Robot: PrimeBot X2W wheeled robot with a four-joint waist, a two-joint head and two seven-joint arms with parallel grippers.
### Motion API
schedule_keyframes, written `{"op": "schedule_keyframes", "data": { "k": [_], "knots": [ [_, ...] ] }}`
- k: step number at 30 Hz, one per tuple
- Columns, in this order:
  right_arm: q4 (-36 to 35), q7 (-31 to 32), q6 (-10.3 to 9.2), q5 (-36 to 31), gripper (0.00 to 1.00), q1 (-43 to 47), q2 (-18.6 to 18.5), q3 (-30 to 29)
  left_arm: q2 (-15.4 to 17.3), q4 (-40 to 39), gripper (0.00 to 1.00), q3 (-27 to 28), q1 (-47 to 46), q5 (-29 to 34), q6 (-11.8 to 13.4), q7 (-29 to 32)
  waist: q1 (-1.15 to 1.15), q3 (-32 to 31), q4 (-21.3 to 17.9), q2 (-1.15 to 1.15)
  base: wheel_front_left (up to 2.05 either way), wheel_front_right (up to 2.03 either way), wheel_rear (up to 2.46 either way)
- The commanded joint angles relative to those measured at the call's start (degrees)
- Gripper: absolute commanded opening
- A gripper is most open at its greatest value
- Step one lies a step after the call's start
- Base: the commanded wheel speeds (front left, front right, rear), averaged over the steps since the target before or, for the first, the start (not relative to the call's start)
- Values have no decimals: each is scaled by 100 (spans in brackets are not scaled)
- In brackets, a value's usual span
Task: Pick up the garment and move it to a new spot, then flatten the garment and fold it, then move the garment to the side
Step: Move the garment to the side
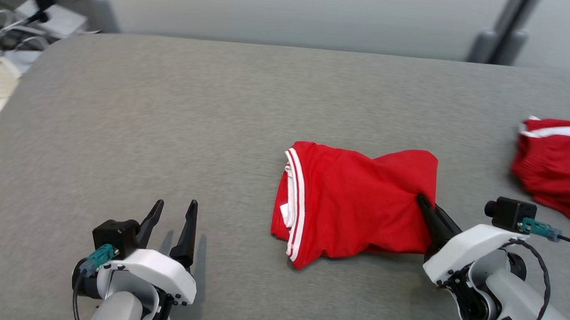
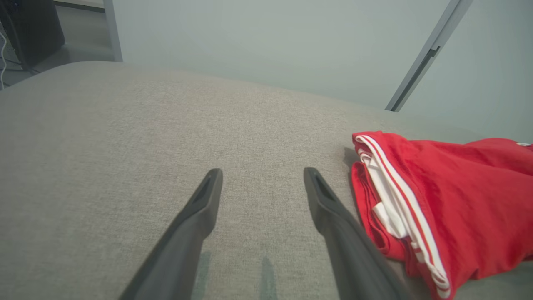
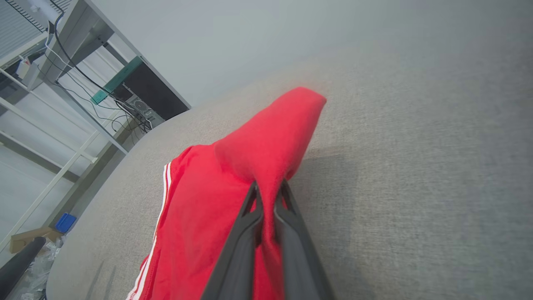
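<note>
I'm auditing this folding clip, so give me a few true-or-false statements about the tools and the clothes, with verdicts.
1. The right tool is shut on the garment. True.
2. The left tool grips the garment too. False: it is open over bare table, beside the garment.
3. A second red garment lies further right. True.
4. The garment's trim is blue. False: its stripes are white.
</note>
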Motion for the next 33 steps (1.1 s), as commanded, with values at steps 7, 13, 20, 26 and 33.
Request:
{"op": "schedule_keyframes", "data": {
  "k": [7,13,20,26,33],
  "knots": [
    [-279,-83,0,-150,0,331,12,-385,109,-136,100,283,-176,144,-69,-33,0,17,-1150,0,0,0,0],
    [-388,-84,0,-245,0,469,54,-606,109,-196,100,410,-197,284,-88,-33,0,110,-1752,0,0,0,0],
    [-484,-84,0,-347,0,579,86,-815,109,-249,100,508,-202,390,-108,-33,0,155,-2303,0,0,0,0],
    [-520,-84,0,-403,0,621,54,-919,109,-297,100,573,-226,477,-128,-33,0,209,-2495,0,0,0,0],
    [-446,-84,0,-806,0,257,-94,-740,109,-352,100,540,-312,542,-155,-33,0,313,-2450,0,0,0,0]
  ]
}}
